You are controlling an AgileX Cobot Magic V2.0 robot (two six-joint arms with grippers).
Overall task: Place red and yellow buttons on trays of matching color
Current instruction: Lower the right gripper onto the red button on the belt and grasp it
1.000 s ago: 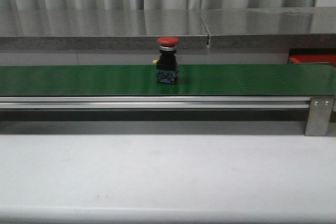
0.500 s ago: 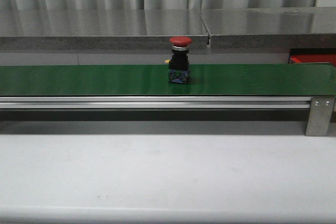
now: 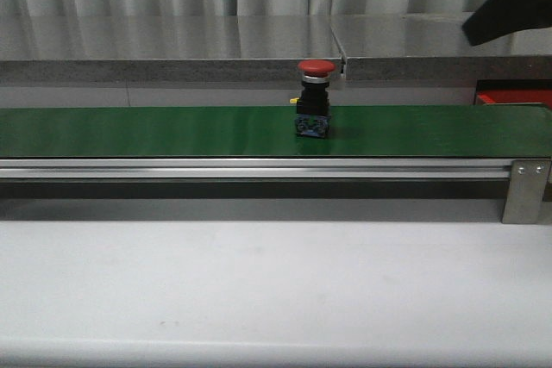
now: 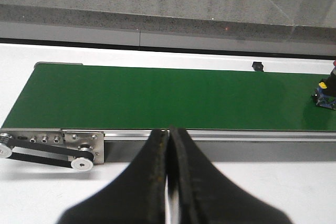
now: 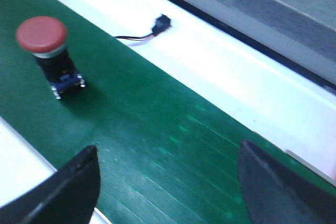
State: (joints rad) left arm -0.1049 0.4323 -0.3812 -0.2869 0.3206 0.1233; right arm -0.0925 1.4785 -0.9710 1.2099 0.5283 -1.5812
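While the right gripper [image 5: 168,182] hangs with its jaws wide apart above the green belt [image 3: 172,131], the red button [image 3: 316,99] stands upright on the belt, left of it. To grasp well, it should probably lower around the black body under the cap. The left gripper [image 4: 169,150] is closed on nothing; the red tray [image 3: 513,92] lies far right.

Closed left tool [image 4: 169,145] in front of green belt [image 4: 157,95], button [image 4: 326,94] at edge.

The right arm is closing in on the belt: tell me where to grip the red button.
Grip the red button by its black body just under the wide cap, coming from above with the open right hand. It stands upright on the green belt; the cap overhangs, so it cannot slip through.
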